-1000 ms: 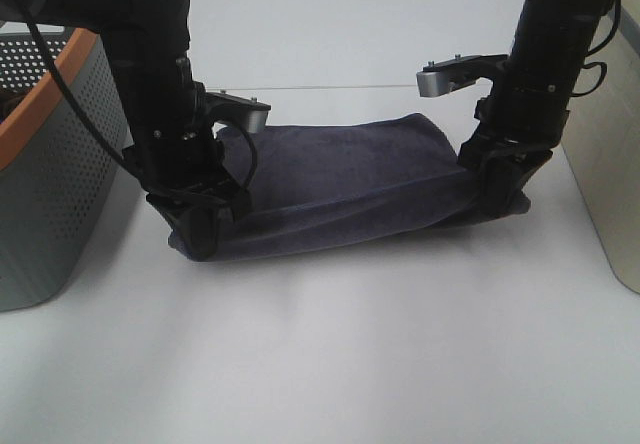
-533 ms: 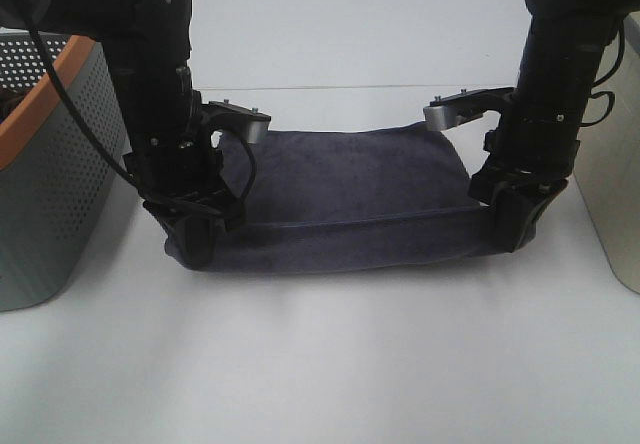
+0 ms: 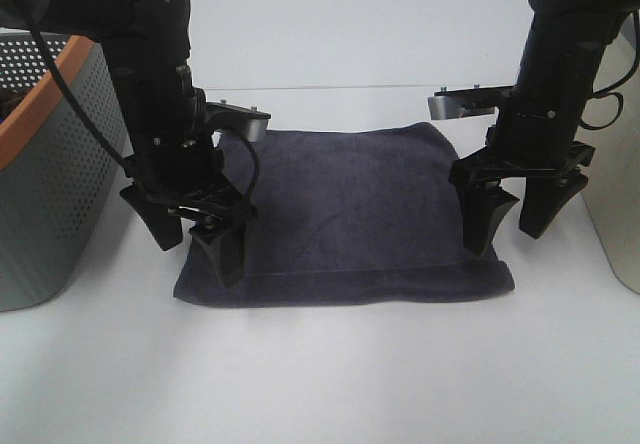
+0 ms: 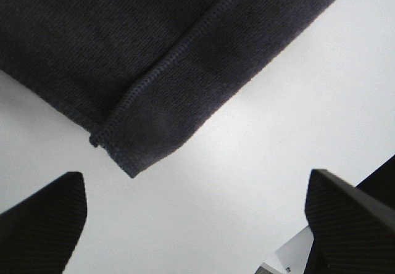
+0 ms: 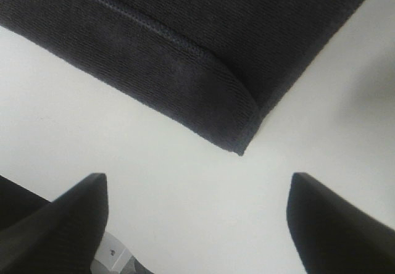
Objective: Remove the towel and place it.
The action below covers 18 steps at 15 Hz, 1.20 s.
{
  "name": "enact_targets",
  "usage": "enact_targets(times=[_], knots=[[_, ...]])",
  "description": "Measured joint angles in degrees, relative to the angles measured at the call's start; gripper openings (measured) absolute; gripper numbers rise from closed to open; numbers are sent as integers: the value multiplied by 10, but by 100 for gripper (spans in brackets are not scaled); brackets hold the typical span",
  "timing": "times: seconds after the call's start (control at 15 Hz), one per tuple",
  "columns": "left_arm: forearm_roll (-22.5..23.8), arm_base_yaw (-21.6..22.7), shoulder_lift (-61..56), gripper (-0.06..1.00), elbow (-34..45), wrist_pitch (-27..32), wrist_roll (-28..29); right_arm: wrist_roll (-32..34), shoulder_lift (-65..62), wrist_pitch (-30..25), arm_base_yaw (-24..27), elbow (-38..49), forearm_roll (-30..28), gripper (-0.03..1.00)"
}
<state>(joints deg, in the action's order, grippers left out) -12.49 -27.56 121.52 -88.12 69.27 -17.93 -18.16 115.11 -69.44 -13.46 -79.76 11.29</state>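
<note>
We cannot see part of the towel's (image 3: 345,214) left edge behind the left gripper (image 3: 198,239); the gray basket (image 3: 50,194) runs off the bench's left edge.

Looks like a robotics lab or test bench, not a home. Plain white tabletop (image 3: 330,374) filling the frame, bare white backdrop along the top. Two black robot arms, one at left (image 3: 150,84) and one at right (image 3: 565,64), each carrying a wrist camera. Grey perforated basket with orange rim (image 3: 45,154) at the left edge, a pale bin (image 3: 620,194) cut off at the right edge. Staged props only: dark towel (image 3: 340,214) laid flat at centre. Even, shadow-light illumination throughout.
</note>
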Motion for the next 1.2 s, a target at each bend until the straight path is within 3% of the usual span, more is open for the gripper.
enact_targets(times=[0.27, 0.53, 0.67, 0.8, 0.93, 1.2], knots=[[1, 0, -29, 93, -19, 1, 42, 44, -87, -1, 0, -44, 2, 72], [1, 1, -84, 93, -112, 1, 96, 99, -154, -2, 0, -116, 2, 72], [1, 11, -102, 93, -152, 2, 108, 176, -197, -2, 0, -155, -37, 72], [17, 51, -125, 93, -178, 1, 139, 268, -237, -3, 0, -164, -113, 73], [32, 108, -164, 93, -159, 1, 147, 320, -272, -3, 0, -164, -172, 73], [74, 201, -300, 93, -37, 2, 154, 323, -357, -3, 0, -151, -172, 73]])
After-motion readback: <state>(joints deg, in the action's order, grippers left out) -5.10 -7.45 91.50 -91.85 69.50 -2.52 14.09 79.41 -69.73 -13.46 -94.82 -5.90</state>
